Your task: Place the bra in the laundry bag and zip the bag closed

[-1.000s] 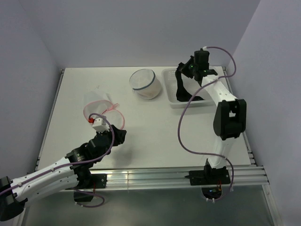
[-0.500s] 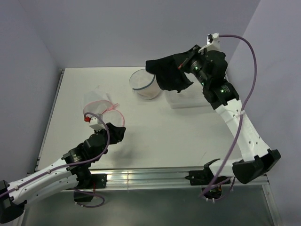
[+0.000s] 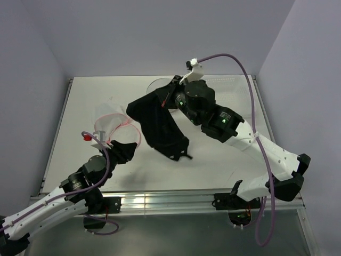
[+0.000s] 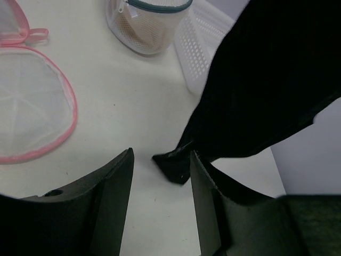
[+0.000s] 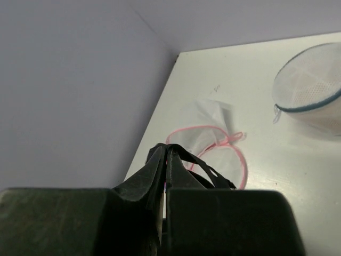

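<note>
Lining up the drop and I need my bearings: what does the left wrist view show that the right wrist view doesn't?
Only left wrist: the white basket and the open left fingers. Only right wrist: the right fingers shut on straps of the black bra. Both: that bra, the pink-trimmed laundry bag and the blue-trimmed bag.

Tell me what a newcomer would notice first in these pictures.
The black bra hangs from the shut right pincer above the middle of the table. To its left lies the pink-rimmed bag, and the left pincer stands open beside it.
</note>
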`<control>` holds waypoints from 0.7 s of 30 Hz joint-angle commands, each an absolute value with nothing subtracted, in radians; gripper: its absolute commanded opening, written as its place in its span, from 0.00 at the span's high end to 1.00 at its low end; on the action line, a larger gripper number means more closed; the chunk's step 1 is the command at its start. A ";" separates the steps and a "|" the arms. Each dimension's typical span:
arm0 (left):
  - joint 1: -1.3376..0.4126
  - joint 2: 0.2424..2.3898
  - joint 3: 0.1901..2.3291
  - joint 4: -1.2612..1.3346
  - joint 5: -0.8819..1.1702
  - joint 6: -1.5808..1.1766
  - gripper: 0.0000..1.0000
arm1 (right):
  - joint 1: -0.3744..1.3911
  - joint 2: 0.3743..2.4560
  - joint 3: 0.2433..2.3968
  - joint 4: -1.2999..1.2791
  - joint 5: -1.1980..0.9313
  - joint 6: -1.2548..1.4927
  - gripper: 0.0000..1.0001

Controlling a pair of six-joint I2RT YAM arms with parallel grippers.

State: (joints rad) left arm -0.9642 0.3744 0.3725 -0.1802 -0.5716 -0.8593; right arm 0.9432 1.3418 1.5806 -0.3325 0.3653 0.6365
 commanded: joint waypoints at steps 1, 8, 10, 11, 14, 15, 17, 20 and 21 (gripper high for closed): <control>-0.960 0.331 0.402 -0.219 -0.583 -0.868 0.47 | 0.957 1.338 1.546 -0.307 0.489 0.682 1.00; -0.960 0.339 0.388 -0.222 -0.577 -0.874 0.47 | 0.943 1.250 1.293 -0.258 0.629 0.813 1.00; -0.960 0.356 0.380 -0.203 -0.566 -0.876 0.47 | 0.933 1.195 1.162 -0.232 0.655 0.859 1.00; -0.960 0.363 0.373 -0.193 -0.561 -0.877 0.47 | 0.927 1.178 1.117 -0.224 0.661 0.880 1.00; -0.960 0.397 0.362 -0.161 -0.545 -0.881 0.47 | 0.901 1.105 0.936 -0.197 0.676 0.951 1.00; -0.960 0.416 0.359 -0.155 -0.540 -0.882 0.47 | 0.897 1.063 0.842 -0.186 0.680 0.963 1.00; -0.960 0.434 0.350 -0.126 -0.522 -0.885 0.47 | 0.899 1.022 0.752 -0.164 0.683 0.997 1.00; -0.960 0.469 0.328 -0.077 -0.491 -0.897 0.48 | 0.897 0.937 0.615 -0.160 0.696 1.034 1.00; -0.960 0.489 0.319 -0.063 -0.482 -0.905 0.48 | 0.897 0.895 0.562 -0.156 0.698 1.040 1.00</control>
State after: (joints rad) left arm -0.9634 0.4591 0.3397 -0.1551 -0.5308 -0.8845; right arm 0.8986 0.9791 0.6403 -0.2241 0.6319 0.9657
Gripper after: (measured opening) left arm 0.525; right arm 0.021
